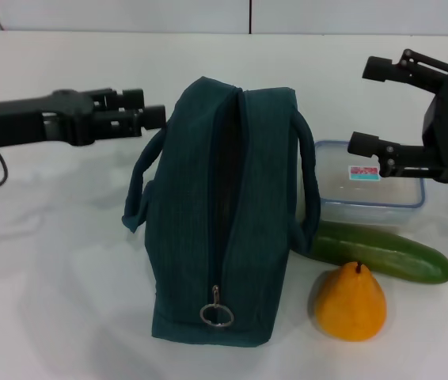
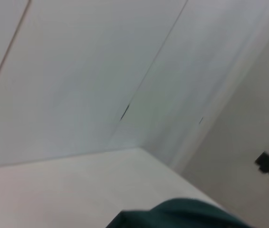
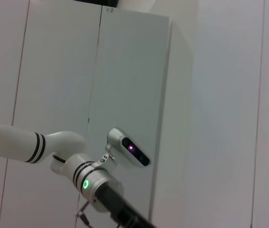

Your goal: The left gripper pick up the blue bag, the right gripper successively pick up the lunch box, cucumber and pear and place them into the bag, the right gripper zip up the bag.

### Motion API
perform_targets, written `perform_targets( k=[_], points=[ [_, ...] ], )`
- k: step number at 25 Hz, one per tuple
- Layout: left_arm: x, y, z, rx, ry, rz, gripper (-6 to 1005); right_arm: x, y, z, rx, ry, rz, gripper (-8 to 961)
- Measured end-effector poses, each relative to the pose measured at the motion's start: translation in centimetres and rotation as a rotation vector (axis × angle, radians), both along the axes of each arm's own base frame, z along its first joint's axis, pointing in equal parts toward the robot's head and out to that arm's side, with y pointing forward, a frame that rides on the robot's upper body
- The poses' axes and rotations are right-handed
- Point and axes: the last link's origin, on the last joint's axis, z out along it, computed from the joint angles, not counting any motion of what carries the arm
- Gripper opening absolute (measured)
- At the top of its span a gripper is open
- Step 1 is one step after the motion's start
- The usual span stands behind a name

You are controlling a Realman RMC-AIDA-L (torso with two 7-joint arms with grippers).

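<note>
The left gripper point(image 1: 157, 117) reaches level toward the blue bag's point(image 1: 220, 214) upper left side, fingers wide open, nothing visibly held. The bag stands upright, unzipped. Right of the bag, the right gripper point(image 1: 362, 107) hangs wide open and empty above the lunch box point(image 1: 366, 194). Before the box lie the cucumber point(image 1: 382, 252) and the pear point(image 1: 351, 305).

White table point(image 1: 58, 301) with four items laid out.
The blue bag point(image 1: 220, 214) is stood upright at the centre, zipper on top. To its right, the lunch box point(image 1: 370, 194) is set farthest back, the cucumber point(image 1: 382, 253) is laid just before it, and the pear point(image 1: 351, 302) is placed nearest.
</note>
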Motion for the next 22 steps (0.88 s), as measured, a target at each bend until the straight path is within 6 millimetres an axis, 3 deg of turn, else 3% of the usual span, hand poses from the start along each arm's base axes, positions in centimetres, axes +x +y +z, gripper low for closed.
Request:
perform_targets(
  k=[6,16,22],
  points=[
    [-0.1,-0.1,-1.5,-0.049,0.048,0.011,847,-0.3,0.2,-0.3,-0.007,-0.011,0.007,856],
    [0.7,-0.4,-1.2,-0.070,-0.002,-0.025,772,-0.1,0.2,-0.6,-0.012,-0.020,-0.005,855],
    [1.3,0.0,-3.0,-0.088,0.019,-0.015,751,0.0,0.1,-0.6,-0.012,-0.019,-0.007,855]
  ],
)
